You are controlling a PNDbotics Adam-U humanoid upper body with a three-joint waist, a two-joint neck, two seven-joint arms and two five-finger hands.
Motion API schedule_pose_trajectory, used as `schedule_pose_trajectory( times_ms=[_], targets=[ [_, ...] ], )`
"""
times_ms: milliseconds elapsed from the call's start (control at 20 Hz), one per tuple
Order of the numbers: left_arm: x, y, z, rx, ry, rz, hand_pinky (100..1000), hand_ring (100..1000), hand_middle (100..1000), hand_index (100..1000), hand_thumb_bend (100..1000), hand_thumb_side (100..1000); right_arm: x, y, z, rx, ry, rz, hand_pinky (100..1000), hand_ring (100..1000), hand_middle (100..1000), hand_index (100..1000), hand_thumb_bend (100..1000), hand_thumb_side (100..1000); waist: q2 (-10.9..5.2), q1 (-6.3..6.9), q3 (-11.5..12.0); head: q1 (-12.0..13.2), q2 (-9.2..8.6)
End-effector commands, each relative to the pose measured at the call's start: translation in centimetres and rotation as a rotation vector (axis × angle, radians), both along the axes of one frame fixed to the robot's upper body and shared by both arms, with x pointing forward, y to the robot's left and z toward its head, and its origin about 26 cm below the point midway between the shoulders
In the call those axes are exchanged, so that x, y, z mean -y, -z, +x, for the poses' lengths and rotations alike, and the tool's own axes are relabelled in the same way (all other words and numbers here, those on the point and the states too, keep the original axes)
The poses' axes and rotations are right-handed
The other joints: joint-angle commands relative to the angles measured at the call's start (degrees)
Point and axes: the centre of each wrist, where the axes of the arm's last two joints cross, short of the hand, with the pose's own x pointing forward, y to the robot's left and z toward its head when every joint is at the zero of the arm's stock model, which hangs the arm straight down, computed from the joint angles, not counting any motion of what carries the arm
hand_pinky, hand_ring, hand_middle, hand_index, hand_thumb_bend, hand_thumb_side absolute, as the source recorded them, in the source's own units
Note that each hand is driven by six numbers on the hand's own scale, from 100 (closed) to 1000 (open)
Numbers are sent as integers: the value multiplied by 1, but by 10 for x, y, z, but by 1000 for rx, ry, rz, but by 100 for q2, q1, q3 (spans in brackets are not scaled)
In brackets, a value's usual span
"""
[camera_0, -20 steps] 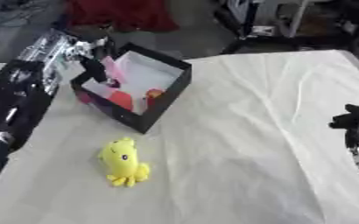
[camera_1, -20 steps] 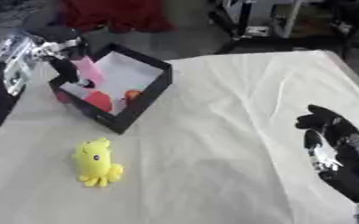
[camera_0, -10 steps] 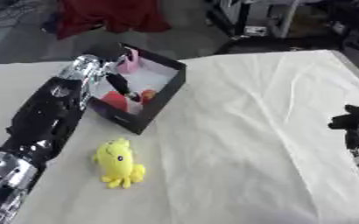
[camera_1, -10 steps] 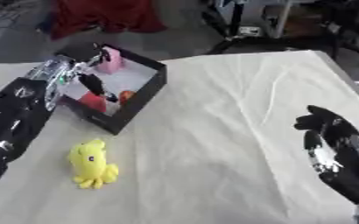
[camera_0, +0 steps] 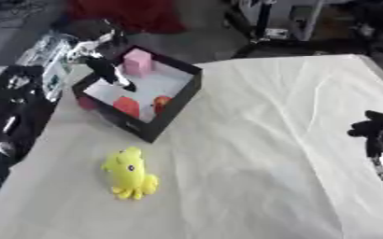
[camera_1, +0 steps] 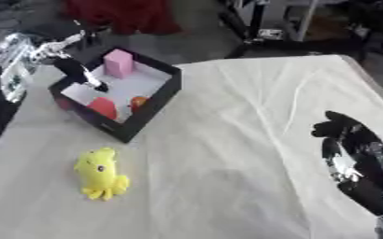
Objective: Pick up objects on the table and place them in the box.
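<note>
A black box (camera_0: 138,126) with a white floor stands at the back left of the table. Inside it a pink block (camera_0: 137,62) stands upright in the far corner, and a red piece (camera_0: 127,105) and a smaller orange-red one (camera_0: 161,100) lie near the front wall. My left hand (camera_0: 107,69) hangs over the box's left rim, open, fingers pointing down into the box and apart from the pink block. A yellow plush octopus (camera_0: 129,173) lies on the cloth in front of the box. Far off at the right edge, my right hand (camera_1: 348,145) rests open.
A white cloth (camera_0: 260,144) covers the table. Its far edge runs just behind the box. Beyond it lie a red cloth (camera_0: 125,15) and dark stands and equipment (camera_0: 276,18) on the floor.
The left hand held the pink block over the box; now the block stands in the box and the hand is off it. The camera has shifted. The right hand stayed put.
</note>
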Motion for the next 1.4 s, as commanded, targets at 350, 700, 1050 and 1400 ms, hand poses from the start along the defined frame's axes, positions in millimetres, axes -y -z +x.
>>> schedule_pose_trajectory(
  times_ms=[350, 700, 1050, 1400],
  targets=[
    [-26, -31, -70, -262, 95, 58, 740, 633, 657, 809, 804, 386, 5, -6, 0, 19, 13, -24, 890, 742, 703, 883, 100, 502, -110, 2, 86, -71, -11],
    [-19, 6, -81, -499, 125, 34, 729, 627, 652, 804, 805, 345, 4, -6, 0, 18, 6, -23, 890, 742, 703, 883, 100, 501, -119, 10, 73, -68, -11],
    [-3, 41, -78, -581, 166, -13, 721, 620, 646, 802, 803, 328, 3, -6, 1, 16, 3, -19, 890, 741, 703, 883, 100, 501, -107, 4, 46, -65, -11],
    [19, 60, -73, -535, 199, -16, 718, 625, 653, 804, 795, 329, 2, -5, 0, 13, 0, -14, 890, 741, 703, 883, 100, 501, -110, -12, 34, -54, -11]
  ],
)
